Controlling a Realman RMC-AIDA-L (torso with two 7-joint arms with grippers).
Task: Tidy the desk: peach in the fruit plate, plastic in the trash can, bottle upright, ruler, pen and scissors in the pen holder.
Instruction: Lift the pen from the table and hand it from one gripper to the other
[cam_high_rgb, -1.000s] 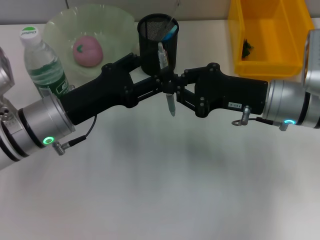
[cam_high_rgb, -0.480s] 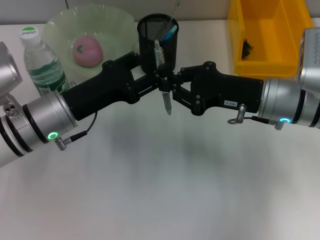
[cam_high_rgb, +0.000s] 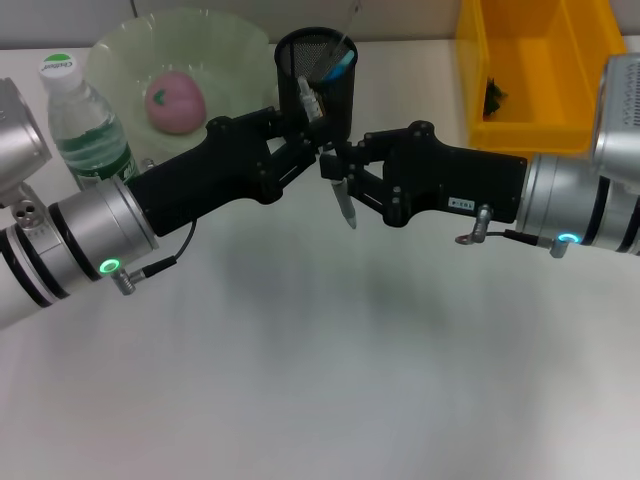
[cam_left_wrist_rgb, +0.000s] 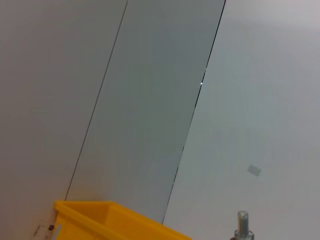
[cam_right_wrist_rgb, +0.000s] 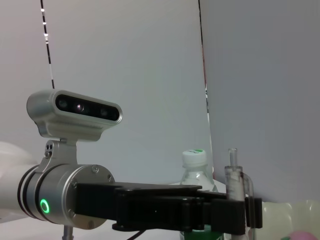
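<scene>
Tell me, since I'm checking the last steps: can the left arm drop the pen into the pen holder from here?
Not yet. The left pincer is still closing on the pen beside the pen holder, whose mouth looks open, and only the right pincer holds the pen.

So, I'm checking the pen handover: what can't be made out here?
Head view: which one holds the pen, since the left gripper and right gripper overlap on it.
Head view: pen holder contents, behind mesh and arms.
Head view: dark scrap in the trash can, too small.
Left wrist view: only the pen's top end, wall and a yellow corner.
</scene>
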